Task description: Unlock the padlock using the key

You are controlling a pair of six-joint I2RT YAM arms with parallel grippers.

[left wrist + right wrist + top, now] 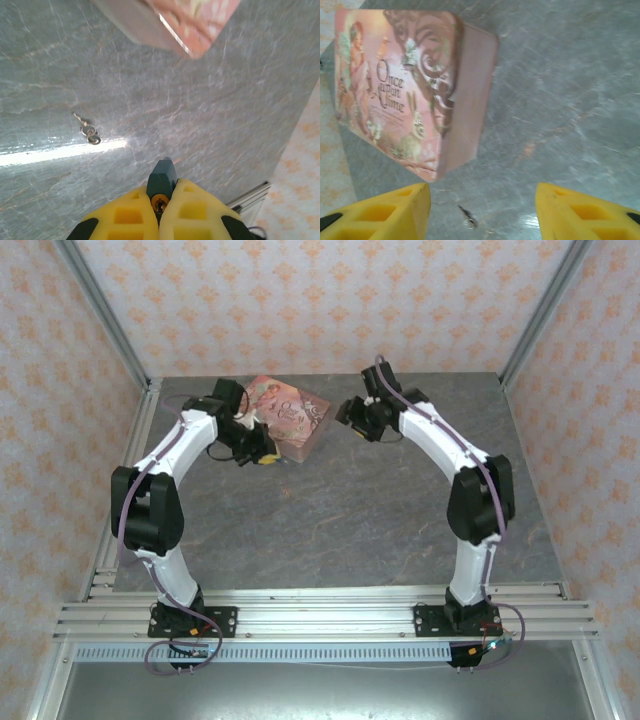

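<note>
Left tool pinches the padlock — keyhole toward the wrist, long axis pointing at the tabletop; right tool spread above the flat-lying key.

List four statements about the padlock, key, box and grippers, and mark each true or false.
1. The left gripper is shut on the padlock. True.
2. The key sits in the padlock's keyhole. False: it lies on the table, apart from the padlock.
3. The right gripper is open and holds nothing. True.
4. The padlock rests on top of the pink box. False: it is clamped in the left gripper.
</note>
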